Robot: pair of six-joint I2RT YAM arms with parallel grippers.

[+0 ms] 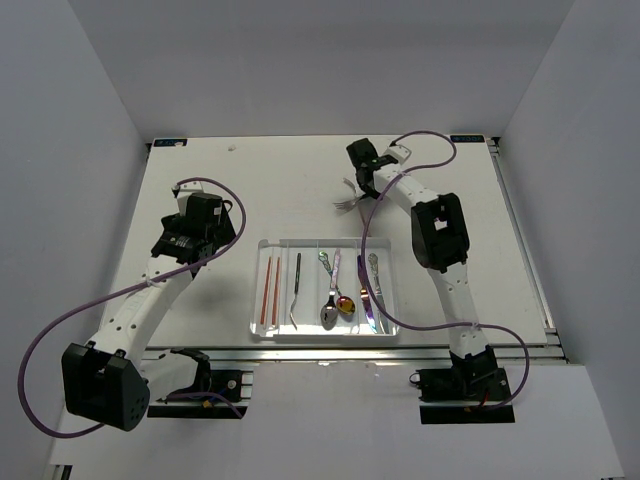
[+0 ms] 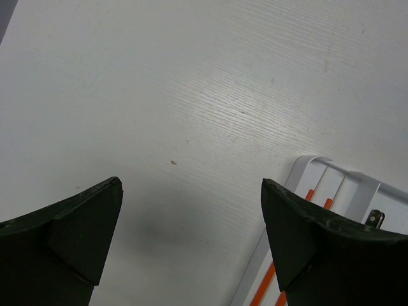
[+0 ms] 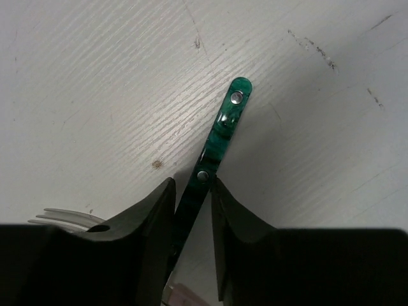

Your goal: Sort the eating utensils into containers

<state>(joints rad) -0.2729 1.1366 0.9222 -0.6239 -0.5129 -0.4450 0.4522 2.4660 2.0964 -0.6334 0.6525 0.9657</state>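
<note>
The top view looks steeply down from above and behind the arm bases (image 1: 455,380), holding the whole bench (image 1: 250,190) and tray (image 1: 330,240). The left wrist view looks down past the left claw (image 2: 191,204), close to the bench — it shares the tray's corner and chopsticks (image 2: 268,284) with the top view. The right wrist view, nearer still, looks down past the right claw (image 3: 193,191), closing on a green handle (image 3: 226,121); the fork prongs (image 3: 64,217) at its left edge show from above too.

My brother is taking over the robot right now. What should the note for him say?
Left gripper: open, empty, over the white table beside the clear plastic tray.
Right gripper: closing on a green-handled utensil past the tray's far edge; silver fork tines show beside it, maybe another piece.
Done: two red-orange chopsticks in the leftmost compartment, metal cutlery in the other three.
Left: tray the green-handled utensil and anything with it.
</note>
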